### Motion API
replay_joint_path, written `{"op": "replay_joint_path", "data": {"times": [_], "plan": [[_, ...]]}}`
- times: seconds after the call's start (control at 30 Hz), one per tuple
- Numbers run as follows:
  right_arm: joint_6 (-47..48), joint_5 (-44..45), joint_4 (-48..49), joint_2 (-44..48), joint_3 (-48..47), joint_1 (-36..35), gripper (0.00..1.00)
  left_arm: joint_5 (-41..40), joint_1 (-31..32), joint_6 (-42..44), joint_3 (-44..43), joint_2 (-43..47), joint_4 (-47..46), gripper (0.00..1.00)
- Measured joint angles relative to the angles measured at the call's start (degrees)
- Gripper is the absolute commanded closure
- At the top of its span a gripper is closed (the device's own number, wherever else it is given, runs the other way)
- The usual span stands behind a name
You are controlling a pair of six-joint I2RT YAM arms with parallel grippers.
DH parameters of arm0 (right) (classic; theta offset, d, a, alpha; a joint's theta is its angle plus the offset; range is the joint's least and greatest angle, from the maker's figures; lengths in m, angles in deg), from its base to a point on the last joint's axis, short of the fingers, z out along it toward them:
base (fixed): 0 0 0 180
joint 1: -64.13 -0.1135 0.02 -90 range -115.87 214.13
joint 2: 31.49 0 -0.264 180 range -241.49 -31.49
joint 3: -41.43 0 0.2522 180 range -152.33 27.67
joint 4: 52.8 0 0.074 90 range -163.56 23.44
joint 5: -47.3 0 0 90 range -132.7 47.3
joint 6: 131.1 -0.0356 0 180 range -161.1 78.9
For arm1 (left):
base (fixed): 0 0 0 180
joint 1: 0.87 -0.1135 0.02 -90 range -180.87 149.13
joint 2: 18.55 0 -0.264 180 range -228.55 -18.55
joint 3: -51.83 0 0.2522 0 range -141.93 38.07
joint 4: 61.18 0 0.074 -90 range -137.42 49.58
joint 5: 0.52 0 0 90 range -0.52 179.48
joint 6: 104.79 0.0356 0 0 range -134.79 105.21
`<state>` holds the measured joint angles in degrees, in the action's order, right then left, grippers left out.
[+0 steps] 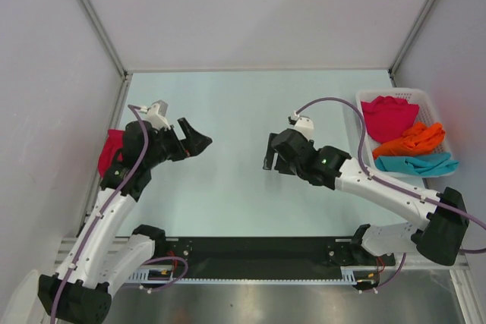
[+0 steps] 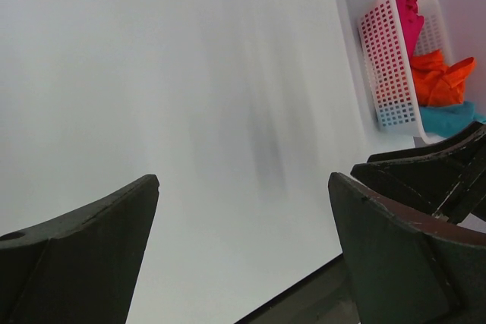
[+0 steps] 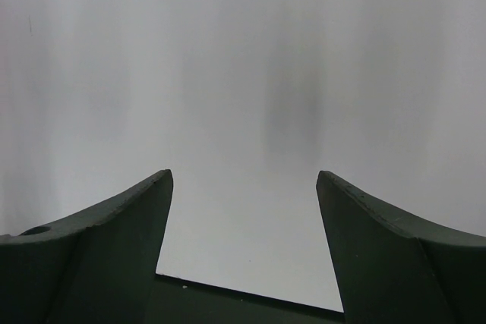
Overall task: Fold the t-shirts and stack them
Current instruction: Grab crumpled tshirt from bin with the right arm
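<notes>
Fingers on left gripper [image 1: 196, 136] spread wide, hovering over worktop [image 1: 228, 104] near its left edge. Fingers on right gripper [image 1: 268, 149] also spread, mid-worktop, facing the left one. At right edge, white basket [image 1: 425, 99] holds magenta t-shirt [image 1: 389, 117], orange t-shirt [image 1: 410, 140] and teal t-shirt [image 1: 416, 163]. At left edge, red t-shirt [image 1: 112, 149] lies bunched, partly hidden behind left arm [image 1: 114, 202].

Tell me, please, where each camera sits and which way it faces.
Top external: above and behind, looking down on the table; left arm, right arm and bases show.
Left wrist: low over the table, facing the white basket; left fingers at bottom.
Right wrist: low, facing tabletop; right fingers below.
Shared: top external and left wrist both show the basket of t-shirts.
</notes>
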<state>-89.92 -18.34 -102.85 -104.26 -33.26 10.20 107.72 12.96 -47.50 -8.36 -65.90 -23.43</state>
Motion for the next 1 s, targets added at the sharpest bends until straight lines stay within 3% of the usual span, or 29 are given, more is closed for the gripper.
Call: {"op": "replay_joint_path", "data": {"times": [0.17, 0.27, 0.4, 0.57, 0.63, 0.87, 1.0], "plan": [[0.44, 0.90, -1.11, -0.02, -0.22, 0.02, 0.17, -0.20, 0.00, 1.09, 0.00, 1.49, 1.01, 0.00], [0.42, 4.81, -7.48, -0.09, -2.14, 1.38, 0.18, -0.52, 0.00, 1.84, 0.00, 1.90, 1.55, 0.00], [2.08, 6.80, -12.81, 1.57, -4.70, 11.02, 0.19, -0.02, -0.02, 2.23, 0.00, 1.88, 2.10, 0.01], [7.19, -6.54, -7.63, 9.88, 2.23, 35.65, 0.21, 1.68, -0.02, 2.21, 0.00, 1.99, 1.62, 0.00], [8.46, -9.70, -7.58, 10.86, 4.52, 40.46, 0.20, 1.92, -0.04, 2.25, 0.00, 2.29, 1.57, 0.01], [11.91, -20.48, -5.11, 5.16, 7.48, 47.19, 0.19, 2.71, -0.04, 2.78, 0.00, 2.95, 1.20, 0.00], [12.74, -18.60, -5.05, 2.89, 8.07, 47.95, 0.19, 3.10, -0.04, 3.02, 0.00, 2.91, 1.16, 0.01]]}}
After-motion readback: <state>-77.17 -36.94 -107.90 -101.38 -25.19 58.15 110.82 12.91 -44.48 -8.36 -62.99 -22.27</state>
